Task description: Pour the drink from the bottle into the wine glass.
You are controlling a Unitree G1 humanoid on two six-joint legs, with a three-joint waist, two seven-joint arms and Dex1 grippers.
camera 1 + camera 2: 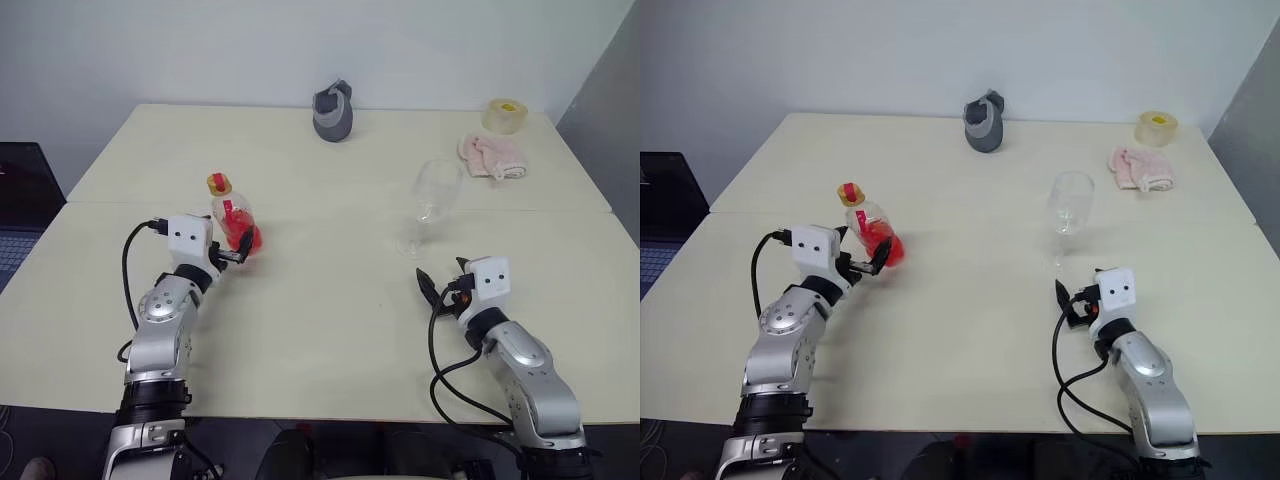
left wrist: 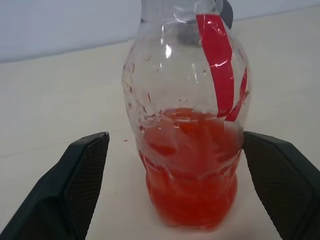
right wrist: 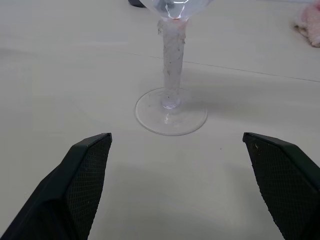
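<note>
The bottle [image 1: 232,222], clear plastic with a yellowish ring at its mouth and a red label strip, stands upright on the table's left half. The red drink [image 2: 190,165] fills its lower part. My left gripper [image 1: 238,252] is open, with the bottle's body between its two fingers [image 2: 82,170]; a gap shows on at least one side. The wine glass [image 1: 436,196] stands upright to the right of centre, its stem and foot [image 3: 171,112] straight ahead in the right wrist view. My right gripper [image 1: 440,284] is open, a short way in front of the glass's foot, holding nothing.
A grey cup-shaped object [image 1: 333,112] stands at the table's far edge. A roll of tape [image 1: 505,114] and a pink cloth [image 1: 492,155] lie at the far right. A laptop [image 1: 20,205] sits beyond the left edge. A seam [image 1: 330,205] crosses the table.
</note>
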